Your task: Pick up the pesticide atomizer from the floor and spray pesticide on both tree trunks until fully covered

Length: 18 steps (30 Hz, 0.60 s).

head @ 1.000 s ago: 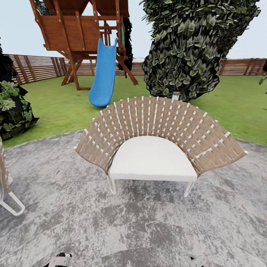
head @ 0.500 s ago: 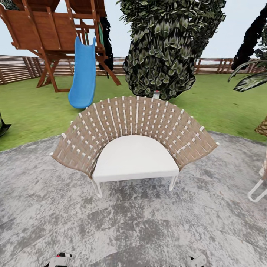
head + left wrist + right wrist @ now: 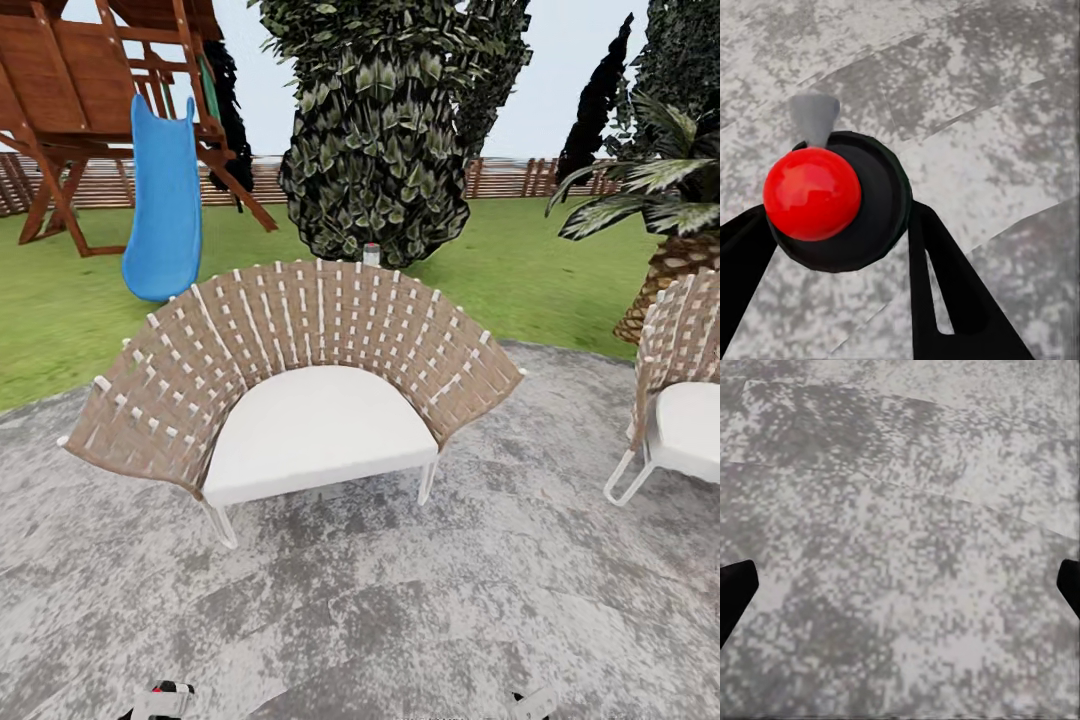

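Note:
The pesticide atomizer [image 3: 811, 193] has a round black body, a glossy red ball on top and a grey nozzle. It sits between the two black fingers of my left gripper [image 3: 832, 232], which is shut on it above grey paving. My right gripper [image 3: 900, 585] is open, its dark fingertips at the picture's edges with bare paving between them. In the head view, parts of the left arm [image 3: 160, 700] and right arm [image 3: 535, 702] show at the lower edge. Both trees and the palm's trunk are in view.
A woven fan-back chair [image 3: 290, 360] with a white cushion stands straight ahead on the grey paving [image 3: 400, 600]. A second chair [image 3: 680, 400] and a scaly palm [image 3: 665, 270] are at the right. Beyond lie the lawn, a dark column-shaped tree [image 3: 375, 130], a blue slide [image 3: 160, 200] and the slat fence [image 3: 510, 178].
The camera has turned to the right: the chair, slide and dark tree have slid left in the picture, and the second chair and palm have come in at the right.

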Tool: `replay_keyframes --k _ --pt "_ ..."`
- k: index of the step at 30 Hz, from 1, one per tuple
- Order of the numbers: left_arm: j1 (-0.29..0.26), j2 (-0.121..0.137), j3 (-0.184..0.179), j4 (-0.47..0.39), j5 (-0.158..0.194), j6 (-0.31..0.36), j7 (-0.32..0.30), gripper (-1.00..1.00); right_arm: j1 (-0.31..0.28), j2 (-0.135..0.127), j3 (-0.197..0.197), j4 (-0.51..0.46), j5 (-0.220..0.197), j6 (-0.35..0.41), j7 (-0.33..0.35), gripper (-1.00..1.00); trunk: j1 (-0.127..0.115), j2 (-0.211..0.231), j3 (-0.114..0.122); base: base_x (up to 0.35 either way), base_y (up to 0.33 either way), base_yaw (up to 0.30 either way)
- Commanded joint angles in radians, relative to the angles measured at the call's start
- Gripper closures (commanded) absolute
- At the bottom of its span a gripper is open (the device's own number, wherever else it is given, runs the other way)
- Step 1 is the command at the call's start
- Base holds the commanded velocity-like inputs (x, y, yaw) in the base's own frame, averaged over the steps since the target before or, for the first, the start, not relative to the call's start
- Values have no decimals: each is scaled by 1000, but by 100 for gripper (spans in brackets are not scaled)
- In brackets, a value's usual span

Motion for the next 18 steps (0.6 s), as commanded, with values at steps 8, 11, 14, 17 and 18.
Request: replay_keyframes --k 8,11,14,17,18 --pt "0 0 0 0 9 -2 -7 100 -1 1 3 1 8 -4 -3 -100 0 0 -1 0 0 -300" --pt "0 0 0 0 9 -2 -7 100 -1 1 3 1 8 -4 -2 -100 0 0 -1 0 0 -300" --pt "0 0 0 0 9 -2 -7 100 -1 1 3 1 8 -4 -2 -100 0 0 -1 0 0 -300" --pt "0 0 0 0 10 -2 -7 100 -1 1 3 1 8 -4 -2 -100 0 0 -1 0 0 -300" --pt "0 0 0 0 9 -2 -7 100 -1 1 3 1 8 -4 -2 -100 0 0 -1 0 0 -300"
